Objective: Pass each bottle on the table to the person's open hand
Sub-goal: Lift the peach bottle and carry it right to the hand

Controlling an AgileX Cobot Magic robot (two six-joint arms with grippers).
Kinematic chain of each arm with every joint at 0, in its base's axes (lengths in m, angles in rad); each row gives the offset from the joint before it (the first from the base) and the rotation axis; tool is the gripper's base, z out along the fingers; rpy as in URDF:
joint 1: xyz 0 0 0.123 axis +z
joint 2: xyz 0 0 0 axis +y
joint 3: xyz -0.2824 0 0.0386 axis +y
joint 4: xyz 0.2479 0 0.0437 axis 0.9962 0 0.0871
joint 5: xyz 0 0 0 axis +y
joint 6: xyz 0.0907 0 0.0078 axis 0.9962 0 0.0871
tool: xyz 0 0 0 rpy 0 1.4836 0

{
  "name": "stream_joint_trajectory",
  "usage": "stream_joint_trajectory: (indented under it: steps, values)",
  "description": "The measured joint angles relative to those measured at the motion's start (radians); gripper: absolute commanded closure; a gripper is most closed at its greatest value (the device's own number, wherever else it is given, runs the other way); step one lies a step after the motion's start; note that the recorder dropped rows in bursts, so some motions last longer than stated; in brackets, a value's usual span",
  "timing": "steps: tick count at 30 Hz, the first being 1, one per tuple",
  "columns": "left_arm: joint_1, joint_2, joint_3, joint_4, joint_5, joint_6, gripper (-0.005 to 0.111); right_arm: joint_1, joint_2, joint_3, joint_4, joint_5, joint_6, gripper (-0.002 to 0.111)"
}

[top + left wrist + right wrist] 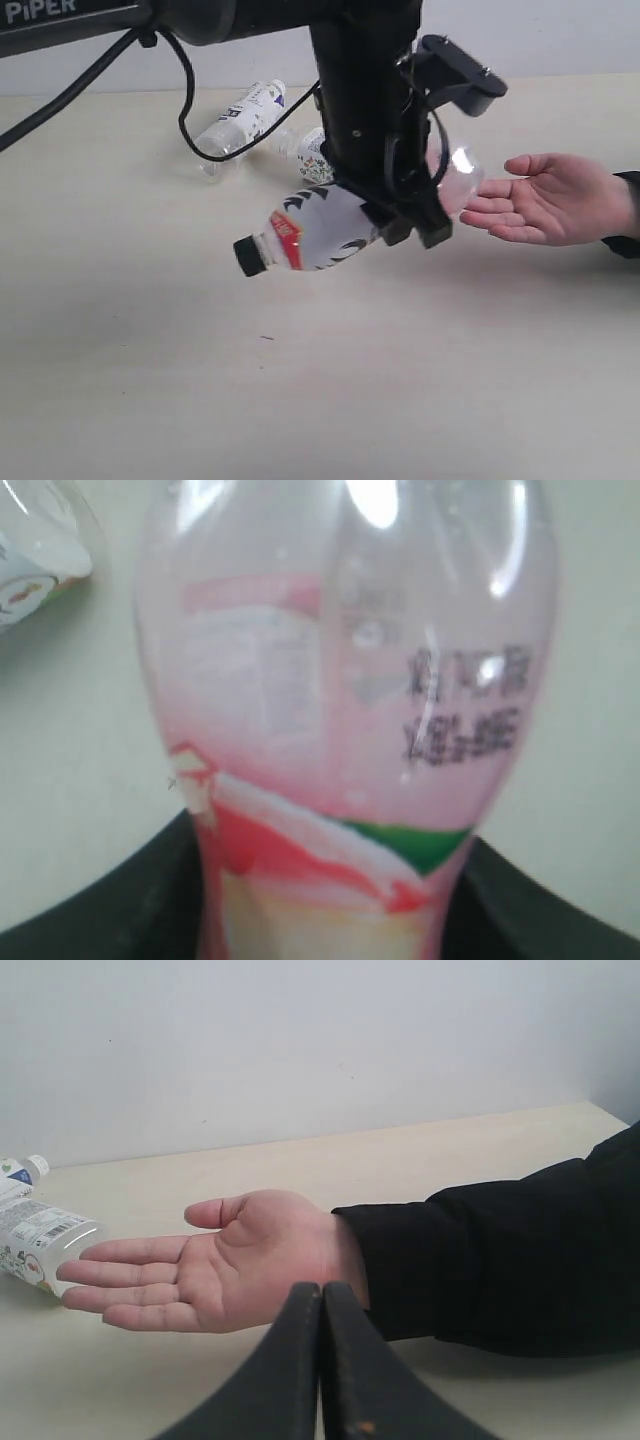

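So the left gripper [408, 222] has its pincer clamped around the pink-white bottle [320, 235], held up off the table [300, 400] and lying nearly sideways. The black cap [247, 256] points away from the person's open hand [545, 197], and the clear bottom end sits right by the fingertips; honestly can't tell if it's touching them. The hand is palm up with the fingers together, hovering just over the tabletop. In the left wrist view the bottle pretty much fills everything. The right gripper [321, 1360] has its pincer squeezed fully together with nothing in it, low in front of the palm. Farther back, two more bottles lie on the table: the dark-print bottle [245, 118] on its side, and the floral bottle [313, 157] mostly hidden behind the arm.
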Motion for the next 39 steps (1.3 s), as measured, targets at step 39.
stream_joint_trajectory:
  steps: [39]
  values:
    - [-0.006, 0.029, -0.240, -0.284, -0.451, -0.813, 0.107, 0.000, 0.000, 0.000, 0.000, 0.000, 0.000, 0.108]
